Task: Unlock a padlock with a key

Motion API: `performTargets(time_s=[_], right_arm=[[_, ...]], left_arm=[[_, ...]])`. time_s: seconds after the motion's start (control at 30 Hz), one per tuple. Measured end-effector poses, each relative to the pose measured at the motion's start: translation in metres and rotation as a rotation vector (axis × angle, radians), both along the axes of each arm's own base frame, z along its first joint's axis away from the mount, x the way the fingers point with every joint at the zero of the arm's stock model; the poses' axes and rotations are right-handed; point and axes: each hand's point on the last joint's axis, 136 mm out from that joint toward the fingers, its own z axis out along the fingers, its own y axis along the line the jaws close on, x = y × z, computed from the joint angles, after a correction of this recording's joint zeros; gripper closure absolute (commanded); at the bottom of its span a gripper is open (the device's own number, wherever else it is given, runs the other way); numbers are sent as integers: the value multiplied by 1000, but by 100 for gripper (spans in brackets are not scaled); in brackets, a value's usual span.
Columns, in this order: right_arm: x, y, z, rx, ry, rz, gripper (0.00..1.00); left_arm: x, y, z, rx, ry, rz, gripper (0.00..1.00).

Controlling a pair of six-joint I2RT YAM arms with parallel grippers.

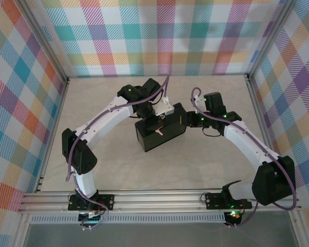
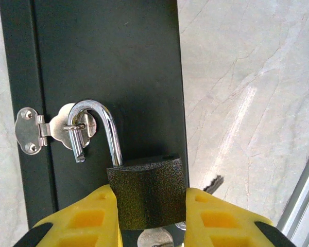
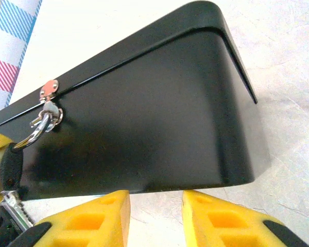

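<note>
The padlock has a dark speckled body, and my left gripper is shut on it between its yellow fingers. Its silver shackle hooks through the hasp on the black box. One shackle leg hangs free of the body. A round silvery key head shows just under the padlock, and a toothed key blade sticks out to its right. My right gripper stands open beside the box's lower edge with nothing between its fingers. The padlock and key sit at that view's left edge.
The box lies mid-table between both arms, left gripper over it, right gripper at its right end. Plaid walls enclose the pale marbled table. An aluminium rail runs along the near edge.
</note>
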Motion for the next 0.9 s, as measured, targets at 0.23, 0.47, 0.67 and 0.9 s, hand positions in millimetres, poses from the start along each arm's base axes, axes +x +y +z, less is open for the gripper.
performTargets(time_s=[0.23,0.47,0.67,0.9], right_arm=[[-2,5,-1,24,16,24,69],[-3,12,6,70,14,47,69],[-3,16,10,96,9,60,69],[-7,15,18,107,-9,59,69]], left_arm=[[1,-2,-1,-7,2,-2,81],[13,-17,-4,-23,11,-10,80],[27,-31,-1,-57,-15,-7,80],[38,-38,3,-102,-26,45,79]])
